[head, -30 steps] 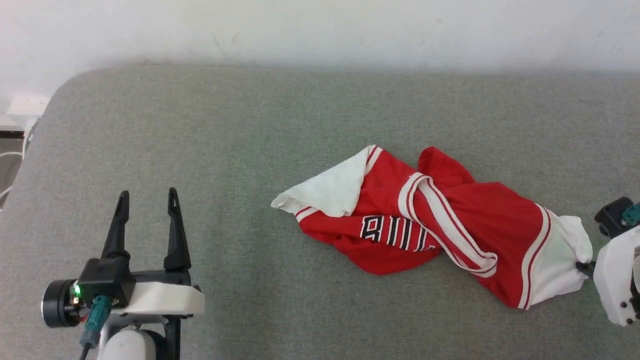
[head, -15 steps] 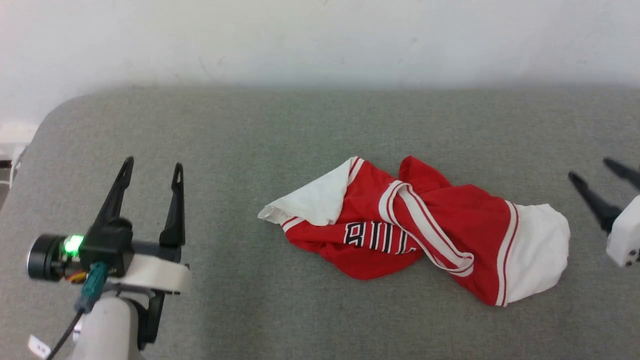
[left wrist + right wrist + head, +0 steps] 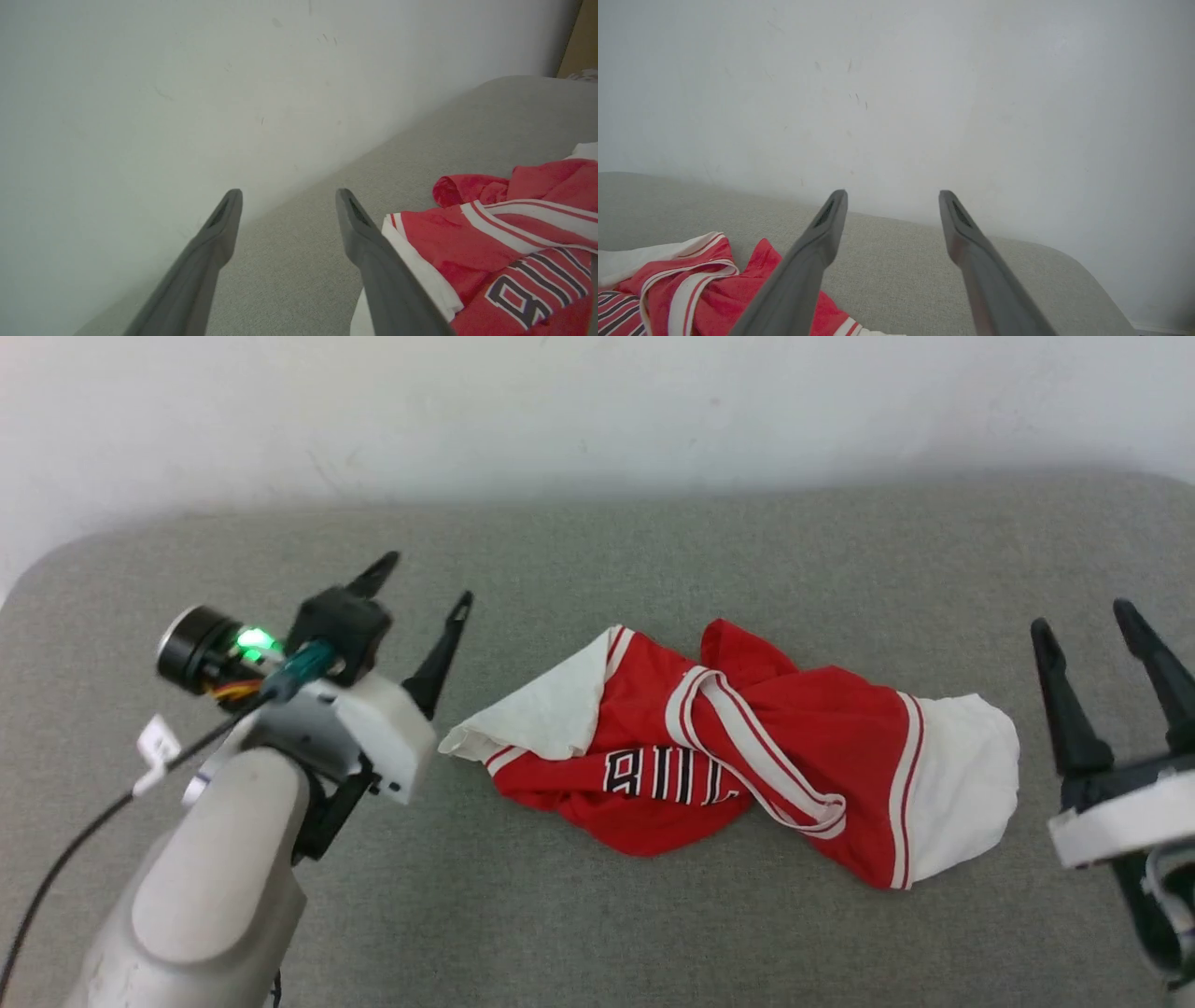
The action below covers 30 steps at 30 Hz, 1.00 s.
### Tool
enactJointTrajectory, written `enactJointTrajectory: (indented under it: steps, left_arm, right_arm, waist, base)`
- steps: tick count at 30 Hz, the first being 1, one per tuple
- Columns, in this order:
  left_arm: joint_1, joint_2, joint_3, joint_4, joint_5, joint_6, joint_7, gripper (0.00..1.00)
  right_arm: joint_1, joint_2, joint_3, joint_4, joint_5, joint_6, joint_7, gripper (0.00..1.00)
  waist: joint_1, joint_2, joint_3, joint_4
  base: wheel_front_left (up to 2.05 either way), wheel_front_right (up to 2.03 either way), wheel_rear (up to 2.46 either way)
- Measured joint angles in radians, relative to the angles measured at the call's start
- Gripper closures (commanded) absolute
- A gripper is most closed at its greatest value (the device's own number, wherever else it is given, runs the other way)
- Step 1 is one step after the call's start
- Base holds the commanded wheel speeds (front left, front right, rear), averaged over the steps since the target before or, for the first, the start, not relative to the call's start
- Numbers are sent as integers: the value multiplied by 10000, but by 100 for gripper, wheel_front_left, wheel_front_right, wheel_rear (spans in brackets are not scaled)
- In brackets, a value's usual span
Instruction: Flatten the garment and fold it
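Head view, crumpled garment (image 3: 803, 747), lettering (image 3: 667, 775) partly folded under, left fingers (image 3: 437, 661) and right fingers (image 3: 1064, 714) spread, empty

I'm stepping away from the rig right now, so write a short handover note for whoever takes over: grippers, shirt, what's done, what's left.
Shirt: crumpled and twisted in the middle of the grey surface, with the collar trim draped across it.
Left gripper: fingers open, holding nothing, near the shirt's left end.
Right gripper: fingers open, holding nothing, just past the shirt's right end.
Done: nothing flattened or folded.
Left: spread the shirt flat, then fold it.
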Motion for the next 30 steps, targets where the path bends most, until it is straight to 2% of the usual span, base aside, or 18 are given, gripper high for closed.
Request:
enactJointTrajectory:
  steps: [2, 8, 14, 15, 16, 17, 19, 24, 30]
  left_arm:
    - [-530, 299, -813, 23, -713, 0, 571, 0]
    - [-2326, 1024, -3547, 144, -3135, 0, 2884, 0]
    - [-4155, 1689, -6502, 79, -5409, -2, 5578, 0]
    - [-4443, 1768, -6920, 79, -5660, -2, 5902, 0]
    - [-4443, 1768, -6920, 79, -5660, -2, 5902, 0]
    - [-4973, 1870, -7693, 121, -6057, -2, 6412, 0]
    - [-5354, 1885, -8355, 219, -6383, -2, 6690, 0]
    - [-5646, 1871, -8970, 614, -6619, -2, 6936, 0]
    - [-5456, 1906, -9041, 1047, -6092, -2, 7273, 0]
  right_arm:
    - [489, 554, -418, -648, -401, 0, -2, 0]
    - [1254, 1440, -677, -1467, -982, 0, 0, 0]
    - [1289, 1739, -692, -1586, -1419, 0, 2, 0]
    - [1254, 1785, -669, -1570, -1453, 0, 2, 0]
    - [1254, 1785, -669, -1570, -1453, 0, 2, 0]
    - [1160, 1822, -608, -1517, -1536, 0, 2, 0]
    - [1031, 1868, -541, -1438, -1584, 0, 2, 0]
    - [748, 1990, -491, -1317, -1615, 0, 0, 0]
    - [601, 2111, -462, -1302, -1689, 0, 0, 0]
  waist:
    - [-1, 0, 83, -63]
    - [0, 0, 376, -258]
    - [0, 0, 747, -532]
    - [0, 0, 806, -590]
    - [0, 0, 806, -590]
    - [0, 0, 930, -715]
    - [1, 0, 1058, -849]
    - [1, 0, 1378, -1212]
    - [1, 0, 1740, -1607]
  base:
    - [0, 0, 0]
    - [0, 0, 0]
    - [0, 0, 0]
    - [0, 0, 0]
    - [0, 0, 0]
    - [0, 0, 0]
    - [0, 0, 0]
    - [0, 0, 0]
    - [0, 0, 0]
